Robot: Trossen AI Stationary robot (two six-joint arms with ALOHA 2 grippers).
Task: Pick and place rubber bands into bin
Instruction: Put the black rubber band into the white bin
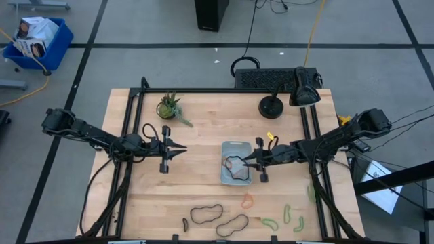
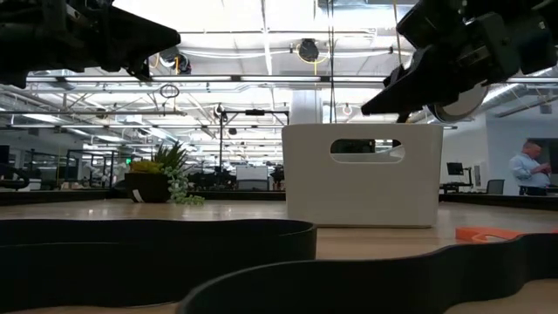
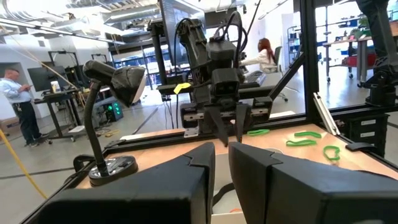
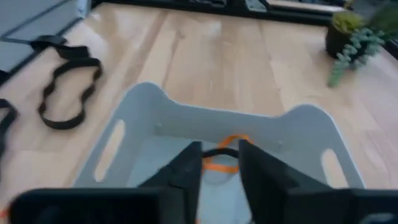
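The pale bin sits on the wooden table a little right of centre. It shows in the low view as a white box with a handle slot. A dark rubber band and an orange one lie inside it. My right gripper hovers over the bin's right part, open. In the right wrist view the gripper has both bands showing in the gap between its fingers. My left gripper is slightly open and empty, left of the bin, pointing toward it. Other bands lie near the table's near edge: dark, orange, green.
A potted plant stands at the far left. A black lamp base and lamp head stand at the far right. A second dark band and more green bands lie along the near edge. A black frame runs around the table.
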